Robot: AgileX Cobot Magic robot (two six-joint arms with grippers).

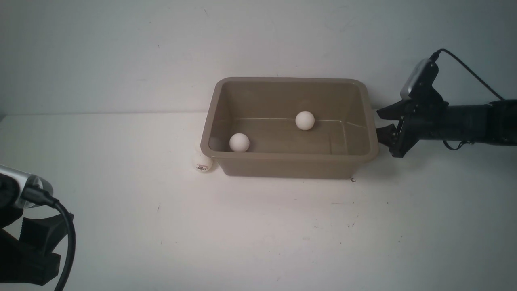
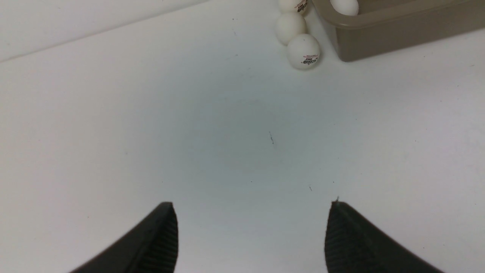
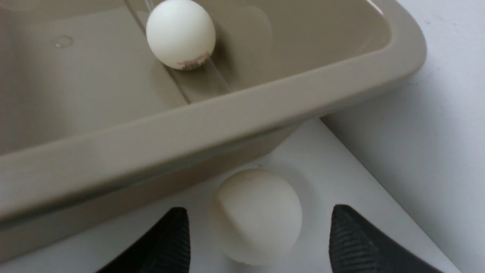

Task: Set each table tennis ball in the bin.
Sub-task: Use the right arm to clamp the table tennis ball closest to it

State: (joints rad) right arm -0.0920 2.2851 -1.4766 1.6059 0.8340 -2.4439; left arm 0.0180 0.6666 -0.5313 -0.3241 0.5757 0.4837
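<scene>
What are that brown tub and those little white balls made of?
The tub looks like moulded plastic: smooth, faintly shiny walls and a rounded one-piece rim. The balls look like matte white plastic, some with a small printed logo. The exact kind of plastic cannot be told.

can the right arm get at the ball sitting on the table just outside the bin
Probably yes. The ball lies on the table in line with the open right gripper, nothing between them. The wall of the bin stands close beside it, so one finger may have little room.
</scene>
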